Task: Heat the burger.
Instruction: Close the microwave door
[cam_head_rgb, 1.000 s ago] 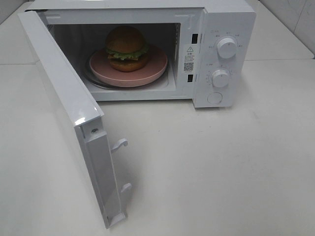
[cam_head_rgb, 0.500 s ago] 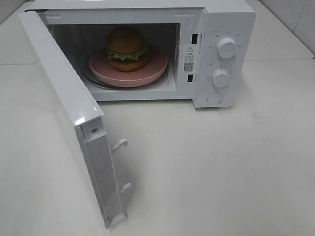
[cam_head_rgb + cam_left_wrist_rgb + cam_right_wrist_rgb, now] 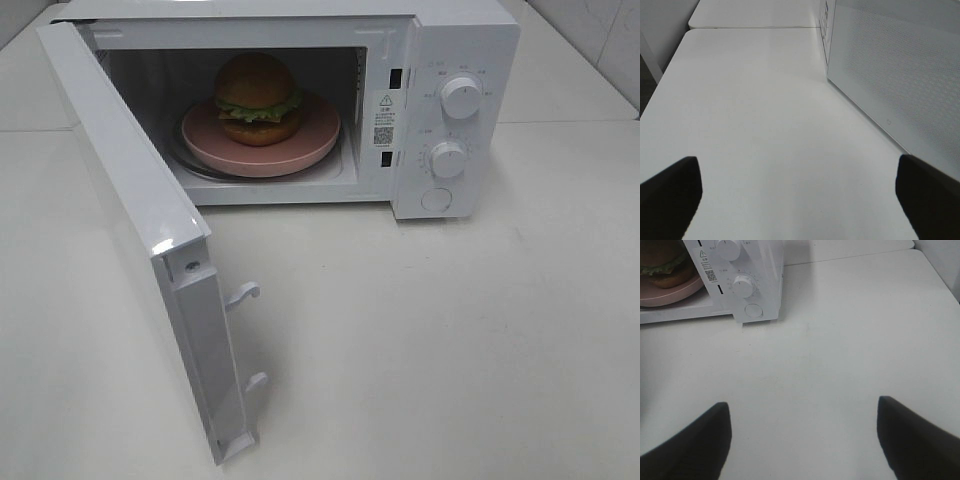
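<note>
Two grippers are hanging spread and empty above the table [image 3: 450, 330]: the left gripper [image 3: 797, 195] is hovering just beside the open door [image 3: 130, 190], and the right gripper [image 3: 805, 437] is facing the front of the microwave [image 3: 465, 35]. The burger [image 3: 257, 98] is sitting on the pink plate [image 3: 322, 132] inside the microwave, near the middle of the chamber and touching only the plate. It is standing upright with the top bun pointing up, so its long axis is running vertically; being round, it is showing no sideways heading. Loading is appearing complete, and the door-closing step is yet to start. The next move is calling for the left gripper to press on the door's outer face and swing it shut until the latch hooks [image 3: 243, 293] are entering their slots [image 3: 396, 77]. After that, the right gripper is probably going to need a firm pinch on the lower dial [image 3: 449, 159] to set the time.
</note>
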`<state>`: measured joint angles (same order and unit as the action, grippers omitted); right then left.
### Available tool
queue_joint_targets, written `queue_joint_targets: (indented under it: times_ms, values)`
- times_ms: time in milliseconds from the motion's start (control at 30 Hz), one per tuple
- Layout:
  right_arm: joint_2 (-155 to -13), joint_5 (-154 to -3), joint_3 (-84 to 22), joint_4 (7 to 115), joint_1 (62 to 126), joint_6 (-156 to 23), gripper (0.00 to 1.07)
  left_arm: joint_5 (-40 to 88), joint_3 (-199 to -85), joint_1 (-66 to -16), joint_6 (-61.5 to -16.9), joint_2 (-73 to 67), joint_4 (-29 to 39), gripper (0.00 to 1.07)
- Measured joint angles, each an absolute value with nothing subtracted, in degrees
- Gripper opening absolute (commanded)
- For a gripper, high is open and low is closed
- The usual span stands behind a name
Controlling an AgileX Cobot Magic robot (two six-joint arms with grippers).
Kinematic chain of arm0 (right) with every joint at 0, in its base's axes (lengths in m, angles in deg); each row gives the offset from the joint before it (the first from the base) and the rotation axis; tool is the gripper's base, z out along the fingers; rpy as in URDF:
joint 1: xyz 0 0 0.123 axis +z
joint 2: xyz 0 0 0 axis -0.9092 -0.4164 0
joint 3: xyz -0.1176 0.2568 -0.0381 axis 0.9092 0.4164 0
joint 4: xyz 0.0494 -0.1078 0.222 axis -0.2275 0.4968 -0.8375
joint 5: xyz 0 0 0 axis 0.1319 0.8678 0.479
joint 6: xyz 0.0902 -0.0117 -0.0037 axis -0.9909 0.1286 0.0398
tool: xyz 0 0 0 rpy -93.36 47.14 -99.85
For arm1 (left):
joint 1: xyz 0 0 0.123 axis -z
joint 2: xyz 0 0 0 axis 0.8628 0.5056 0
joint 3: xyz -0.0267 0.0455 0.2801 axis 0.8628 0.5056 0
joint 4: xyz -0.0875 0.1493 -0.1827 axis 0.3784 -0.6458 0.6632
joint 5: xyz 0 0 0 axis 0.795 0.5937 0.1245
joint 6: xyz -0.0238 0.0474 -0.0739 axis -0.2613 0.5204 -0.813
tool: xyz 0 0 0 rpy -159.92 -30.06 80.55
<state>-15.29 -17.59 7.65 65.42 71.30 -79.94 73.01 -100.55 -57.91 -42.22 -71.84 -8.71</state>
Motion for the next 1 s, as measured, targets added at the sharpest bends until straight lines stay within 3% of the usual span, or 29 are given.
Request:
queue_joint_targets:
  times_ms: [333,533,633,667,733,767,833,867,900,967,1000]
  values:
    - [-15.29,-17.59,7.65,65.42,71.3,-79.94,0.76,72.66,-100.78,-57.91,-42.39,-71.84,-11.41,0.98]
    - [-15.29,-17.59,7.65,65.42,71.3,-79.94,0.76,67.22,-102.44,-57.91,-46.11,-70.69,-13.64,0.95]
    - [-15.29,-17.59,7.65,65.42,71.3,-79.94,0.76,64.3,-102.56,-57.91,-47.54,-67.77,-14.73,0.85]
    - [-15.29,-17.59,7.65,65.42,71.3,-79.94,0.76,62.52,-102.56,-57.91,-47.83,-65.36,-14.84,0.74]
    - [-15.29,-17.59,7.65,65.42,71.3,-79.94,0.76,61.55,-102.56,-57.91,-47.83,-64.1,-14.84,0.69]
    - [-15.29,-17.59,7.65,65.42,71.3,-79.94,0.76,59.43,-102.56,-57.91,-47.95,-62.04,-14.67,0.55]
    - [-15.29,-17.59,7.65,65.42,71.3,-79.94,0.76,58.22,-102.56,-57.91,-47.95,-61.06,-14.56,0.49]
    - [-15.29,-17.59,7.65,65.42,71.3,-79.94,0.76,55.42,-102.56,-57.91,-48.06,-58.94,-13.87,0.37]
    - [-15.29,-17.59,7.65,65.42,71.3,-79.94,0.76,55.42,-102.56,-57.91,-48.06,-58.94,-13.87,0.37]
    - [-15.29,-17.59,7.65,65.42,71.3,-79.94,0.76,51.23,-102.56,-57.91,-48.06,-56.37,-12.84,0.21]
    - [-15.29,-17.59,7.65,65.42,71.3,-79.94,0.76,51.23,-102.56,-57.91,-48.06,-56.37,-12.84,0.21]
